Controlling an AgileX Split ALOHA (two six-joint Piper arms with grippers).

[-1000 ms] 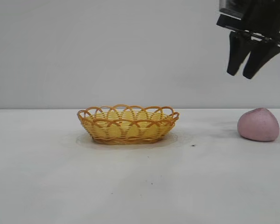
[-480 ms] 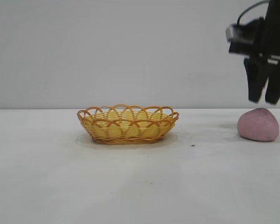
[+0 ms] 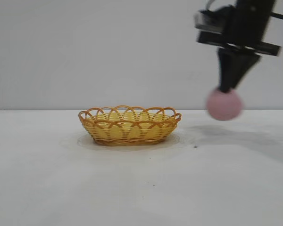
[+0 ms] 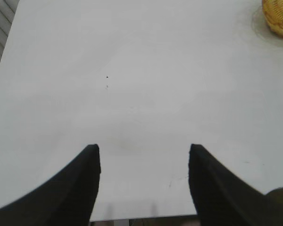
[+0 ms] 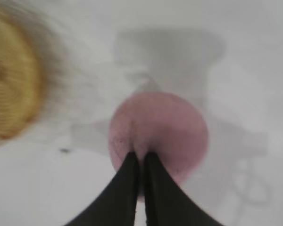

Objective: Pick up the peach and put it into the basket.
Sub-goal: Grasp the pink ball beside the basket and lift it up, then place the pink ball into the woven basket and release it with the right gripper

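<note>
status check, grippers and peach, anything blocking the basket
Right gripper shut on round pink peach, airborne. Left gripper open, parked. Oval wicker basket unobstructed.

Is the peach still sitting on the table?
No: in the exterior view the peach hangs clear of the table, pinched at its top by the right hand, to the right of the basket.

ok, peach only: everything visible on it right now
The peach is a rounded, matte pink lump with faint dark speckles. It hangs clear of the table, right of the basket and not yet over it. The right gripper pinches its top, fingers nearly together. Nothing else touches it.
</note>
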